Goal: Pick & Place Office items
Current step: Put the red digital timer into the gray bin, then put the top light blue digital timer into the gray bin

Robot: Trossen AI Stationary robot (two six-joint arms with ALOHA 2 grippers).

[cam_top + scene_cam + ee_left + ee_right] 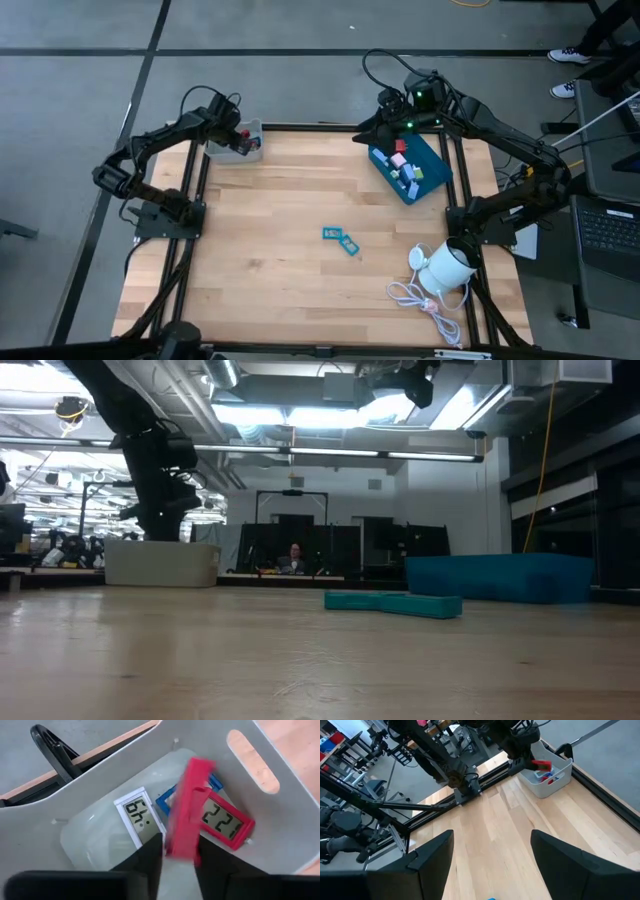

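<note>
- Left tool [177,862] positioned over the grey tray [235,143] at the far left corner of the bench [280,250], fingers pressed onto a red item [187,807] and pinching it by its lower end.
- Red item held upright above the tray's floor, apparently clear of the pieces below.
- Already resting in the grey tray: a white-framed display piece [137,815], a blue-framed piece [167,802] and a red-framed display piece [227,822], the blue one partly hidden behind the held item.
- Right tool [490,855] parked high near the far right of the bench, close to the blue tray [410,170], fingers spread and carrying nothing.
- Blue tray loaded with several small coloured pieces, individually distinguishable in the high view.
- Two teal items [340,237] lying flat near the bench centre, just beside each other, well apart from both trays; also seen in the low view [395,602].
- White round object with coiled cable [440,270] at the near right; judged not part of the job.
- Step in hand, as judged: placement of the red item into the grey tray, release not yet made.
- Next move, as judged: a small descent, then fingers spread so the piece drops among the others without catching the tray wall.
- Afterwards, likely a reach for one of the teal items.
</note>
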